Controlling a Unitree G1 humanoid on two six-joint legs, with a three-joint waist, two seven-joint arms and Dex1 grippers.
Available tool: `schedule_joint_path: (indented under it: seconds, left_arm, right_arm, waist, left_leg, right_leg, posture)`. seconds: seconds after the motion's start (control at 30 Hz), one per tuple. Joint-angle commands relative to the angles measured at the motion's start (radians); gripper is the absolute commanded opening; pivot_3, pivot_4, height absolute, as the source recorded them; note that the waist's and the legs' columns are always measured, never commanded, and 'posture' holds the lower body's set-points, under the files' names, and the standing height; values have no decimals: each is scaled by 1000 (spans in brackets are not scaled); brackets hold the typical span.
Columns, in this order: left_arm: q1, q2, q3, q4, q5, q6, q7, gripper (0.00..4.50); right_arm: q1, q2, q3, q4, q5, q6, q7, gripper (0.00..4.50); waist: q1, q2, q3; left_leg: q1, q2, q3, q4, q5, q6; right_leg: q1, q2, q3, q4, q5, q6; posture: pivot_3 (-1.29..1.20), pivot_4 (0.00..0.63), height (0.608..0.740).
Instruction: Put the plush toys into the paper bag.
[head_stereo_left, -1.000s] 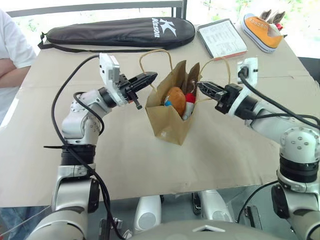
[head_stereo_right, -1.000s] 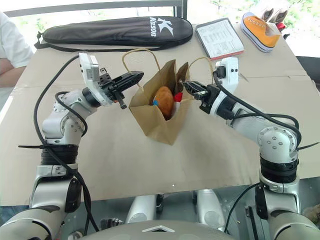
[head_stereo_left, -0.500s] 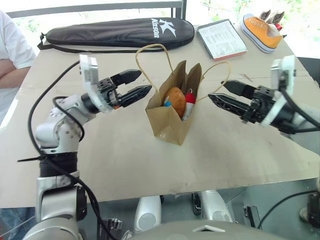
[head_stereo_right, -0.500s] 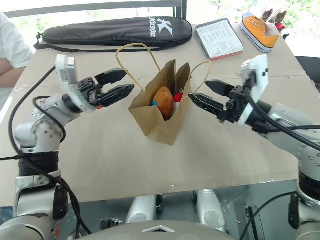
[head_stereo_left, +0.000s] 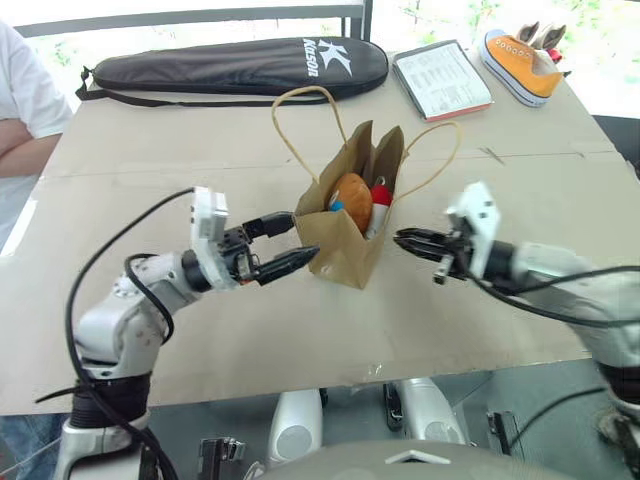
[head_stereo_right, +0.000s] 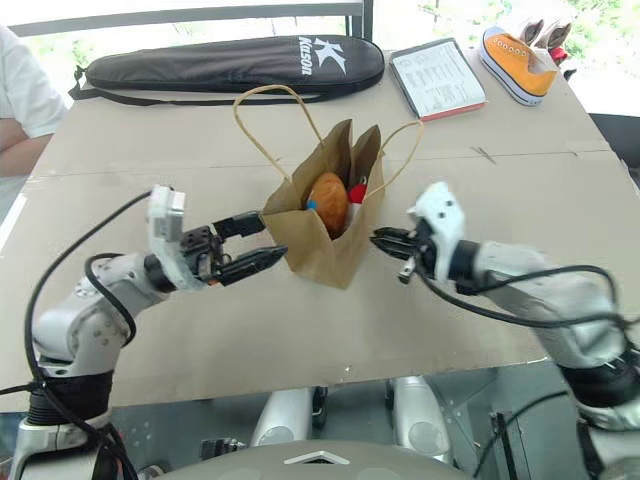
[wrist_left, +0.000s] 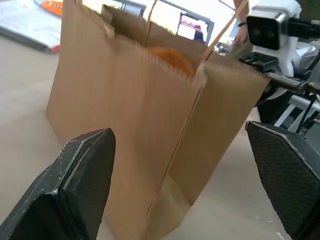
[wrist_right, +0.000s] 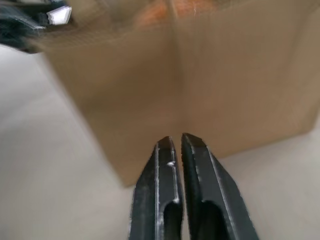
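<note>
From the head views, the paper bag (head_stereo_left: 345, 235) stood upright near the middle of the bench (head_stereo_left: 250, 330), mouth open, its cord handles arching above. The brown bear head (head_stereo_left: 351, 196) and the rocket (head_stereo_left: 380, 205) with its red tip sat inside, showing over the rim. The left gripper (head_stereo_left: 290, 243) hovered low just beside the bag's left corner, jaws spread wide. The right gripper (head_stereo_left: 408, 240) pointed at the bag's right side, close but apart, jaws pinched together on nothing. Bare bench lay in front of the bag. At the far edge lay a black racket case (head_stereo_left: 235, 65), a tablet (head_stereo_left: 442, 78) and an orange sneaker (head_stereo_left: 520, 62).

In the left wrist view, the bag's corner fold stood between the two parted fingers (wrist_left: 75, 190).

In the right wrist view, the closed fingers (wrist_right: 167, 200) aimed at the bag's lower wall.
</note>
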Motion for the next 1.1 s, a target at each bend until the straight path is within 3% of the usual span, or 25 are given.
schedule_joint_path:
  seconds: [0.03,0.1,0.23,0.57,0.73,0.87,1.03,1.07,1.1]
  left_arm:
    - [-2,-35,-39,-85,55,-54,76,4500]
    - [-4,-60,-82,-112,128,-98,128,4500]
    - [-5,-108,-90,-151,138,-110,193,4500]
    - [14,-124,-143,-141,313,-181,318,4500]
    - [-18,-131,-172,-70,377,-236,321,4500]
    - [-56,-165,-179,-41,379,-253,334,3397]
    - [-81,-174,-172,-4,384,-263,328,1159]
    - [-88,-174,-168,4,380,-267,323,430]
    - [-94,-172,-166,13,377,-276,314,155]
  right_arm:
    - [-79,123,79,83,-104,-108,64,151]
    - [-111,200,118,151,-139,-140,92,151]
    - [-127,271,127,231,-192,-173,131,151]
    - [-118,367,87,271,-241,-196,158,151]
    - [-96,363,68,254,-253,-183,168,151]
    - [-68,344,49,219,-253,-168,173,0]
    - [11,264,-10,84,-233,-145,177,0]
    - [33,243,-26,48,-227,-143,180,0]
    - [53,223,-43,14,-223,-145,183,0]
  waist:
    - [8,0,0]
    - [6,0,0]
    - [4,0,0]
    - [5,0,0]
    - [7,0,0]
    - [6,0,0]
    - [10,0,0]
    - [9,0,0]
    - [8,0,0]
  left_leg:
    - [0,0,-1,0,0,0]
    - [-1,0,-2,-1,0,0]
    - [0,0,-1,0,0,0]
    - [1,0,-1,0,0,0]
    - [1,0,-1,0,0,0]
    - [1,0,-1,0,0,0]
    - [1,0,-1,0,0,0]
    - [1,0,-1,0,0,0]
    - [1,0,-1,0,0,0]
  right_leg:
    - [0,1,0,0,0,0]
    - [0,1,-1,0,1,2]
    - [1,1,-1,1,2,3]
    - [1,1,-1,2,2,4]
    - [1,1,-1,3,2,4]
    - [1,1,-1,3,2,4]
    - [1,1,-1,3,2,4]
    - [1,1,-1,3,2,4]
    - [1,1,-1,3,2,4]
  posture:
    - [0,150,740]
    - [0,150,740]
    - [0,150,740]
    - [0,150,740]
    - [0,150,740]
    - [0,150,740]
    - [0,150,740]
    - [0,150,740]
    - [0,150,740]
